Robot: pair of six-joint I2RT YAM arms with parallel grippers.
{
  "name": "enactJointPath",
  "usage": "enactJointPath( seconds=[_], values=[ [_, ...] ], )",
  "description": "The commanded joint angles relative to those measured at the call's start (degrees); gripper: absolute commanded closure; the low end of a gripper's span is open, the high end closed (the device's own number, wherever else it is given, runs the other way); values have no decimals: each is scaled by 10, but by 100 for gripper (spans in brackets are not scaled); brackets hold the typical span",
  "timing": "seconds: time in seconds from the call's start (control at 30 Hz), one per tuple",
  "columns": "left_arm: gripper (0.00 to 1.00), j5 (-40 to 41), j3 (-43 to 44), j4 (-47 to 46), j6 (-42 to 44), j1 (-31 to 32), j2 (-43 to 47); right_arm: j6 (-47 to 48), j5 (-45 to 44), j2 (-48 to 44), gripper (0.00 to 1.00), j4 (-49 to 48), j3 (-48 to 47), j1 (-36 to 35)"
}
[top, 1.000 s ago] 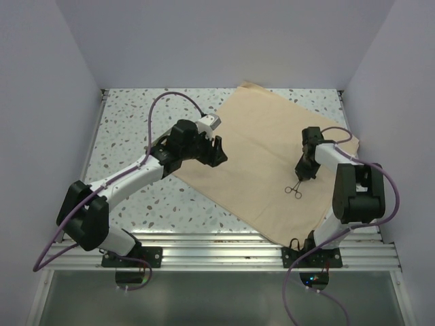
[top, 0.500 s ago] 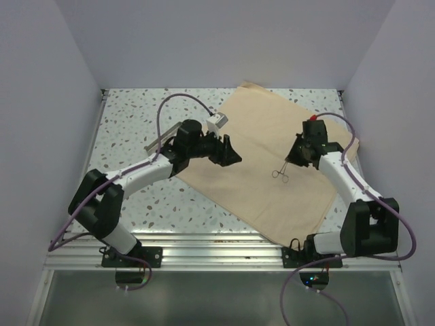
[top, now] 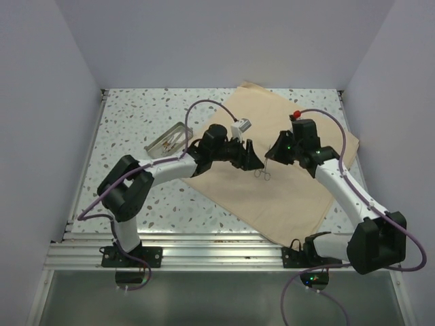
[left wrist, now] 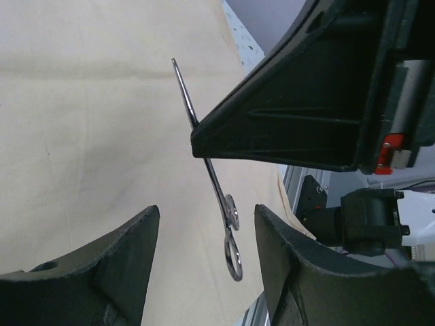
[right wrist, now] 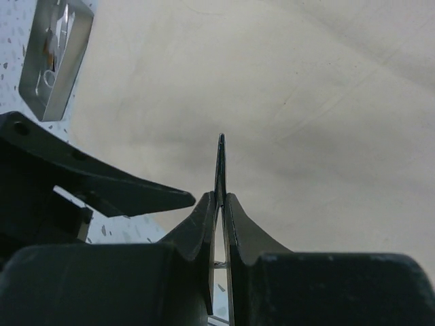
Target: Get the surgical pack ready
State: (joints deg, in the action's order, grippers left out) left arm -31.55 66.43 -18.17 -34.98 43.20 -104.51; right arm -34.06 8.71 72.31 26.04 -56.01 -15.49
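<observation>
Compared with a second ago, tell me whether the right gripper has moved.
Yes. The right gripper, shut on the ring-handled instrument, has moved left over the tan cloth, from near its right edge toward its middle.

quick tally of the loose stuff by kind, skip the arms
tan cloth sheet: 1
steel tray: 1
ring-handled instrument, pinched in the right gripper: 1
total: 3, plus a few items inside the tray that are too small to count
</observation>
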Motion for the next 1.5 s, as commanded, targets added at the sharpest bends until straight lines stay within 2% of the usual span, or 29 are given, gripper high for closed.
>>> enactJointPath(
  seconds=[0.0,0.13,0.2,0.23,0.27,0.33,0.37,0.4,0.47,0.53,0.57,0.6,0.63,0.7,0.73,0.8,0.83,0.97,1.07,1.23,1.47],
  values=[
    [38,12,34,-35,-26,7,-20,-7,32,-25,100,-24,-9,-3],
    [43,24,62,-16,-25,14,-39,-8,41,-36,100,-26,-4,-2],
    [51,25,70,-2,-22,14,-47,-10,46,-39,100,-28,-2,-2],
    [55,28,77,2,-19,14,-49,-11,48,-40,100,-28,-2,-2],
    [65,29,81,8,-16,14,-50,-11,47,-40,100,-28,-1,-3],
    [78,39,100,41,-5,15,-54,-10,33,-40,100,-21,-2,-3],
    [91,43,108,57,12,15,-53,-5,27,-38,96,-17,-5,-3],
    [95,49,122,92,22,13,-52,-1,21,-39,89,-13,-8,-2],
    [98,80,133,135,67,10,-47,13,-7,-38,72,8,-18,-3],
    [99,145,142,224,130,0,-27,27,-48,-39,65,42,-28,-2],
    [100,168,147,255,153,-6,-21,37,-79,-42,64,48,-32,-2],
    [100,195,158,322,174,-22,-11,42,-85,-45,63,53,-32,-2],
    [100,252,164,350,198,-30,-7,43,-98,-48,62,55,-31,-3],
    [100,313,182,429,269,-57,3,44,-103,-57,62,49,-15,-3],
    [100,376,187,450,315,-65,4,44,-99,-57,62,43,-10,-2],
    [99,450,207,494,358,-84,-2,43,-89,-51,62,39,2,-3],
    [99,527,211,503,400,-89,-5,44,-88,-46,62,38,4,-3],
    [100,669,229,519,489,-116,-45,46,-77,-29,62,37,11,-3],
    [100,704,230,491,559,-136,-83,47,-74,-29,62,31,18,-2],
    [100,695,263,489,634,-160,-137,51,-69,-24,62,28,27,-2],
    [96,708,284,485,645,-175,-177,54,-63,-17,62,19,37,-2]
  ],
)
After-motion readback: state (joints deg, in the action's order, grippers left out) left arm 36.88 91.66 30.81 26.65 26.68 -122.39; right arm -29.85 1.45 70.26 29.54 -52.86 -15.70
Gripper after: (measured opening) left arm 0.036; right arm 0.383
